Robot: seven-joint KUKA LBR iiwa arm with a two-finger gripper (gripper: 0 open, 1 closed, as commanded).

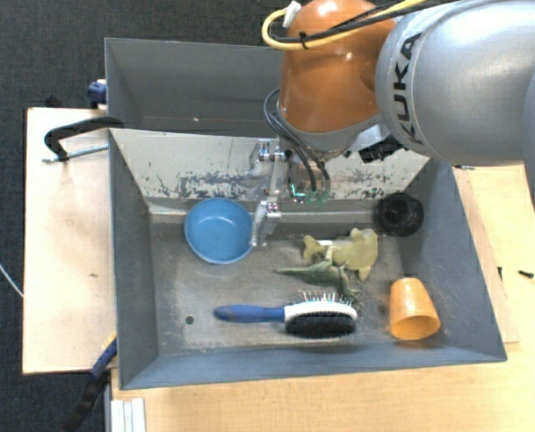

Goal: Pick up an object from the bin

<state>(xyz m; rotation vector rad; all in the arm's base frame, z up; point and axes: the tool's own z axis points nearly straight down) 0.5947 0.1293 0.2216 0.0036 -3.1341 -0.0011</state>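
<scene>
My gripper hangs low at the back of the bin, just left of its middle. Its tip stands right against the right rim of a round blue bowl, which lies tipped with its opening facing up and forward. Whether anything is in its grasp is hidden. To the right of the gripper and nearer the front lies a pale yellow-green toy dinosaur.
A hairbrush with a blue handle and black-and-white head lies along the front. An orange cup lies on its side at the front right. A black round knob-like thing sits at the back right. The arm's orange cover hangs over the bin's back wall.
</scene>
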